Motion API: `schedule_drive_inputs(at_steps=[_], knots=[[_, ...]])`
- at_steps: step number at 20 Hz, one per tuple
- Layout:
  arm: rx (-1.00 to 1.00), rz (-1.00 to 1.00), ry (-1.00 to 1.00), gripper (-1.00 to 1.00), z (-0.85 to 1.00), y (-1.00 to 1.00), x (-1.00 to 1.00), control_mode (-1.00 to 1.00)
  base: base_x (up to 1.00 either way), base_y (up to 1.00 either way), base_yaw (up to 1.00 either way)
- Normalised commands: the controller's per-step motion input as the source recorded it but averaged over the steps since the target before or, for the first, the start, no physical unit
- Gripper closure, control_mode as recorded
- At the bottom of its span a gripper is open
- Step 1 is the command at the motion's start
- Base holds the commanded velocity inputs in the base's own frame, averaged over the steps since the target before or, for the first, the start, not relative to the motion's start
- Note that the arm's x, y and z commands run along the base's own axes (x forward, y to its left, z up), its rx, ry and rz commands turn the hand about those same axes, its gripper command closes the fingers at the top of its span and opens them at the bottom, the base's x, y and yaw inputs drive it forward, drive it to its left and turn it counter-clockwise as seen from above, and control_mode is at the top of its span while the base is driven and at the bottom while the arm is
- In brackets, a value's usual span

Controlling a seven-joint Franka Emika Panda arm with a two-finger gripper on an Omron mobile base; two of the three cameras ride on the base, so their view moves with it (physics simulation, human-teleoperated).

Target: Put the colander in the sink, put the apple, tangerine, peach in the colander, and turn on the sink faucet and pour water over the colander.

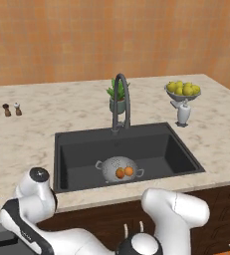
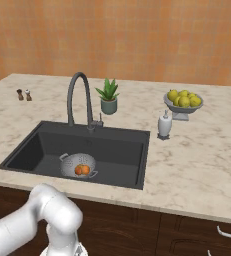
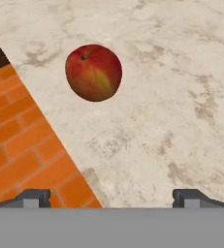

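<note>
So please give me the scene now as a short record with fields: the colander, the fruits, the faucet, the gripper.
colander: on the floor of the sink, upright
in colander: two orange fruits, tangerine and peach, side by side
apple: on the marble counter, near its edge, not held
sink faucet: behind the sink; no water seen
gripper: open, facing the apple, apart from it
other: bowl of yellow fruits, potted plant, white soap dispenser

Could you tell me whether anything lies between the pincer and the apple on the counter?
Nothing does. In the hand view, bare marble counter runs from the open pincer up to the apple, which sits near the counter's edge.
</note>
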Motion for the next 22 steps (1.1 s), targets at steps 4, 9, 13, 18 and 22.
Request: schedule_drive_inputs(at_steps=[4,9,13,18,22], knots=[[0.05,0.07,0.01,-1.00,0.45,0.41,0.16,-1.00,0.00,0.00,0.00],[0.00,0.02,0.01,-1.00,0.31,0.47,0.14,-1.00,0.00,0.00,0.00],[0.00,0.02,0.05,-1.00,0.00,0.46,0.13,-1.00,0.00,0.00,0.00],[0.00,0.00,0.02,-1.00,-0.04,0.14,0.25,-1.00,0.00,0.00,0.00],[0.00,0.00,0.01,-1.00,-0.23,0.19,0.23,-1.00,0.00,0.00,0.00]])
